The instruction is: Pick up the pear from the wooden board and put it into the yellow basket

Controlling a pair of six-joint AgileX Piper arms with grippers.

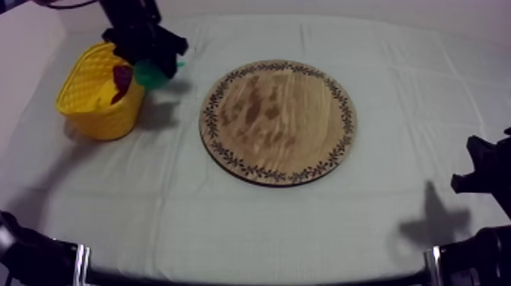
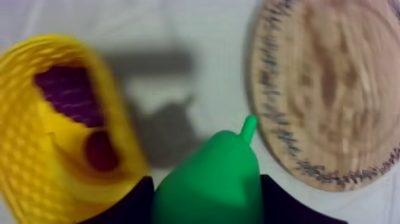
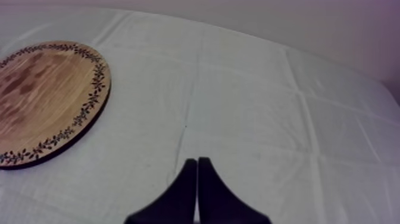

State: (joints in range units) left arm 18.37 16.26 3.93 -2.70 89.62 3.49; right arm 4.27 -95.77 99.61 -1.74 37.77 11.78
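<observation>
The step in hand looked to be the carry to the yellow basket [image 1: 105, 122], and to do it well the left gripper [image 1: 149, 59] would need to travel a little further across the near rim before letting go; from above, the pear [image 1: 155, 75] hung at the basket's board-side edge rather than squarely over the opening; released there, I judged, it could strike the rim and roll off onto the cloth [image 1: 228, 220]; better to keep it high enough to clear the wall, centre it over the free space, then lower it and part the fingers gently; the basket already held a bunch of grapes [image 2: 68, 95] and a small red fruit [image 2: 101, 152], so the drop ought to aim beside them and not on top; the basket seemed light, and a knock from the arm might shift it; as for the pear itself, it sat between the left arm's two black fingers [image 2: 128, 205], pinched at its broad body, one finger on either flank, with its stem pointing away from the wrist toward the gap between basket and wooden board [image 1: 277, 122]; the board lay bare; the right gripper [image 3: 197, 179] hung well above the table at its own side, its fingers pressed together on nothing.
</observation>
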